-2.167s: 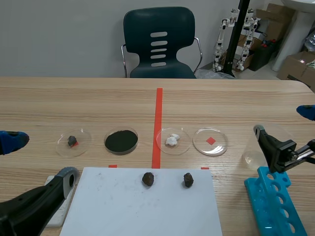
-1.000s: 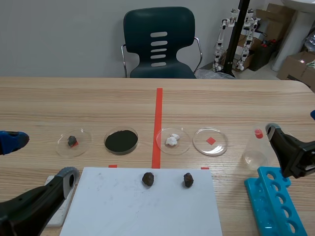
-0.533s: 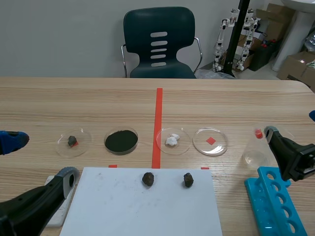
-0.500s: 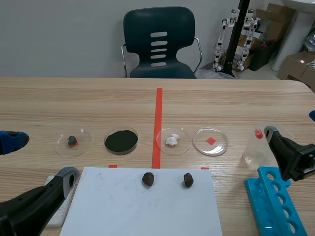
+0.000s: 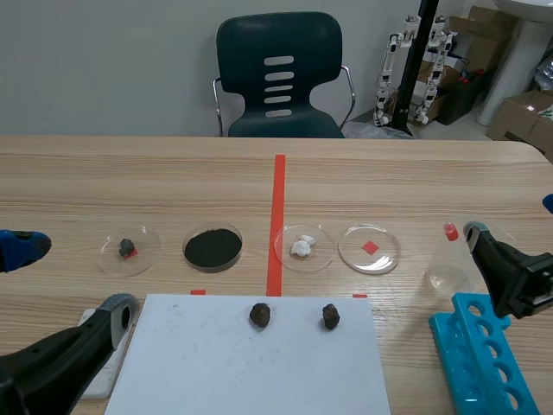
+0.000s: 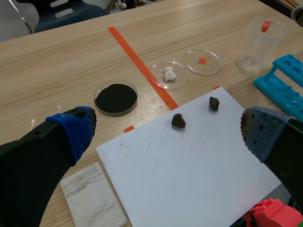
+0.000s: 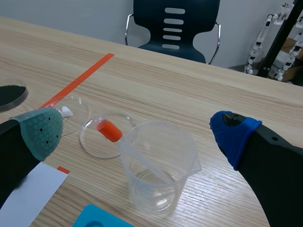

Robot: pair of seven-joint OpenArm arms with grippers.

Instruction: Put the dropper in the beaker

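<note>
Two sets of jaws: both stand spread wide, with nothing gripped in either.
Right gripper (image 7: 137, 126): low at the table's right end. The beaker (image 7: 158, 168) stands just ahead of it, in line with the gap between its fingers, and neither finger touches it.
Left gripper (image 6: 165, 127): over the near left part of the table, with the paper (image 5: 251, 372) below and ahead of its fingers.
Dropper (image 7: 109, 131): inside the beaker, slanted. Its clear stem runs down to the beaker's floor, and its red bulb sticks out above the rim on the side toward the dishes.
Beaker's place: it is clear and stands upright on the bare wood, just past the far end of the rack (image 5: 484, 363) and to the right of the row of dishes.
Rack: a turquoise rack with round holes, at the near right of the table, beside the right gripper.
Dishes: four clear round ones in a row across the table.
- Nearest the beaker is the red-square dish (image 5: 384, 258).
- Next comes the white-lump dish (image 5: 320, 255), just right of the tape line.
- The black-powder dish (image 5: 212, 269) lies left of the line.
- The small-stone dish (image 5: 143, 259) is furthest left.
Paper's place: a white sheet at the near middle of the table. Two dark lumps (image 5: 260, 314) lie apart from each other near its far edge.
Block (image 6: 92, 201): flat and whitish, just beside the sheet's left edge.
Table (image 5: 173, 181): light wood.
Chair (image 5: 279, 78): dark, beyond the table's far edge.
</note>
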